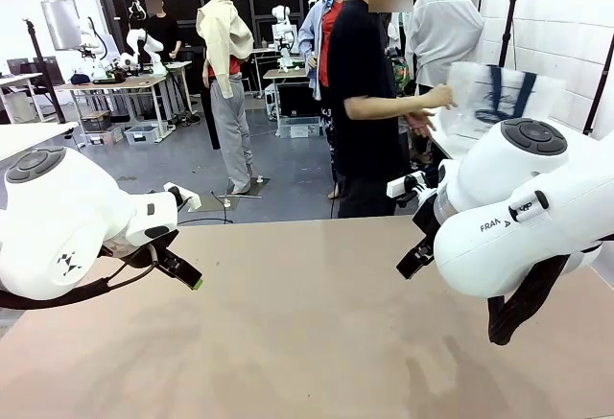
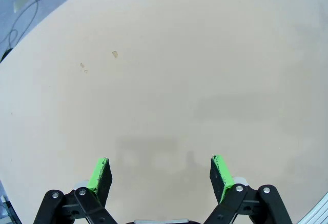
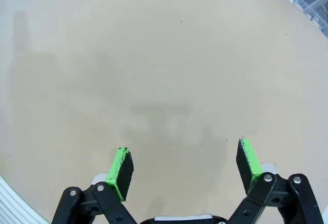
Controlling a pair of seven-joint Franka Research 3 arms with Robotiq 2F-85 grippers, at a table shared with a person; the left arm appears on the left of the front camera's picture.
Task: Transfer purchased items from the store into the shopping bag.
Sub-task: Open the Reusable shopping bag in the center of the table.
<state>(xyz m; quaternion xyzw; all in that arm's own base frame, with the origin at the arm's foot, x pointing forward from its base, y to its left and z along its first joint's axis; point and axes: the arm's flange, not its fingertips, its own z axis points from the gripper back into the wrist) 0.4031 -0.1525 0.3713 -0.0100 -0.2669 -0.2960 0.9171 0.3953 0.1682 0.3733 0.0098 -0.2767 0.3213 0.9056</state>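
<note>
Over in the upper right of the front view, beyond the far edge of the bench (image 1: pixel 307 342), a person (image 1: pixel 363 103) holds up the shopping bag (image 1: pixel 499 103) with one hand (image 1: pixel 436 99), its navy straps showing against the cloudy plastic. I cannot tell whether anything is inside it. The left pincer (image 2: pixel 160 175) hangs spread wide above bare bench, lower left. The right pincer (image 3: pixel 187 168) is likewise spread, at the right.

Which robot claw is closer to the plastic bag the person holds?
Right. The right claw hangs below the shopping bag, on its side; the left claw is across the table.
</note>
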